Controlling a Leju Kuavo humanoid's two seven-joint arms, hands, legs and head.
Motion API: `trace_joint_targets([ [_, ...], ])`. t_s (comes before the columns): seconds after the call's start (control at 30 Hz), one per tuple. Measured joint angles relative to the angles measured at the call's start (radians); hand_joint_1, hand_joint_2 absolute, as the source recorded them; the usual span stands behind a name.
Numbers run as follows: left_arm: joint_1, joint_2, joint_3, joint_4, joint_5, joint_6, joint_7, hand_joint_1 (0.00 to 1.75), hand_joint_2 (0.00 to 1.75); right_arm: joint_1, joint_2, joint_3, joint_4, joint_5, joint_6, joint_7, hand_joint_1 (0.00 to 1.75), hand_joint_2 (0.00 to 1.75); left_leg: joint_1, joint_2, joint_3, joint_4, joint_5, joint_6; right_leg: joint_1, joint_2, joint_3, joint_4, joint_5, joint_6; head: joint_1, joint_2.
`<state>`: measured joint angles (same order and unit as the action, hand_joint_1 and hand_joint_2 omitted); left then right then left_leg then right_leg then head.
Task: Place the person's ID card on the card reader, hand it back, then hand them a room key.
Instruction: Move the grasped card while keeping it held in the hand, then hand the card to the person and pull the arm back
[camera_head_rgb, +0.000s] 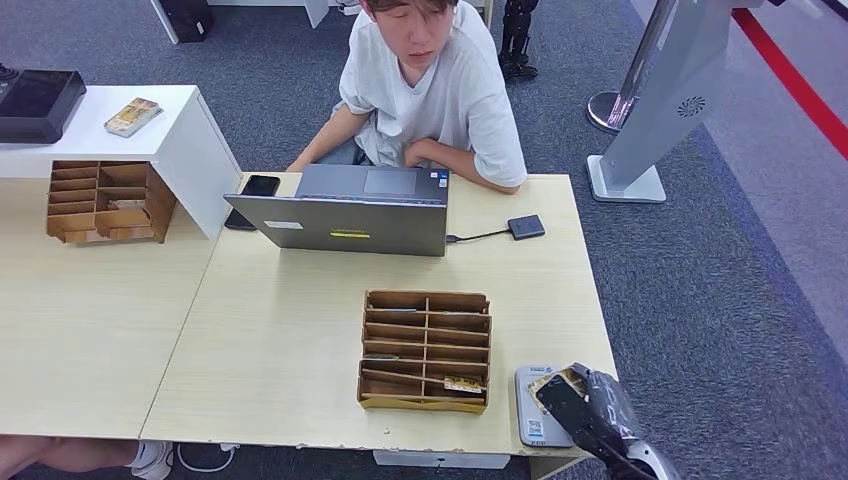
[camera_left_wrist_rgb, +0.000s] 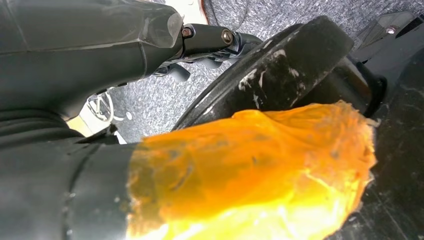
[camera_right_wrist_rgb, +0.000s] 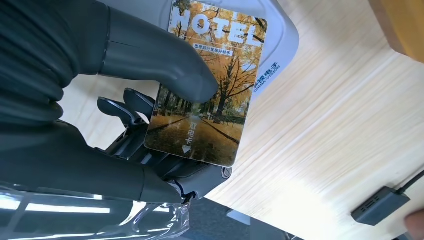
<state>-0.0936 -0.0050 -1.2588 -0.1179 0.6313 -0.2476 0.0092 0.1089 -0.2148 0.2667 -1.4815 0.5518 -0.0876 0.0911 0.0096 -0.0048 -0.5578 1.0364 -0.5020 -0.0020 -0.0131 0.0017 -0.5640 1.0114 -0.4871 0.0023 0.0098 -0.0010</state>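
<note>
Over the card reader (camera_head_rgb: 540, 405) at the counter's (camera_head_rgb: 300, 340) near right corner, right hand (camera_head_rgb: 590, 405) with thumb and fingers (camera_right_wrist_rgb: 127, 107) clamped on a card (camera_right_wrist_rgb: 210, 85) (autumn trees, "HOTEL" printed), wooden card rack (camera_head_rgb: 425, 350) just left of the reader, laptop (camera_head_rgb: 350, 212) and seated person (camera_head_rgb: 430, 90) beyond, left hand (camera_left_wrist_rgb: 90, 75) hanging by the robot's body, its grip impossible to tell.

autumn-print card (camera_right_wrist_rgb: 210, 85), pinched over grey reader (camera_right_wrist_rgb: 280, 35)

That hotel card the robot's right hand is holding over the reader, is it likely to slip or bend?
The card looks flat and unbent, so probably stiff and light. Its glossy printed face suggests it may be slippery. The right hand pinches it with the thumb on one face only, so it might pivot or slide.
</note>
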Motion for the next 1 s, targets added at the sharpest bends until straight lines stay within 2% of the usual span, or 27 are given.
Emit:
trace_joint_targets([
  [1.0,-0.002,-0.001,-0.012,0.000,0.008,0.000,0.004,0.00,0.00,-0.039,0.056,0.001,0.066,0.079,-0.017,0.025,1.75,1.75,0.000,0.000,0.001,0.000,0.000,0.000,0.000,0.000,0.001,0.000,0.000,0.000,0.000,0.000],
])
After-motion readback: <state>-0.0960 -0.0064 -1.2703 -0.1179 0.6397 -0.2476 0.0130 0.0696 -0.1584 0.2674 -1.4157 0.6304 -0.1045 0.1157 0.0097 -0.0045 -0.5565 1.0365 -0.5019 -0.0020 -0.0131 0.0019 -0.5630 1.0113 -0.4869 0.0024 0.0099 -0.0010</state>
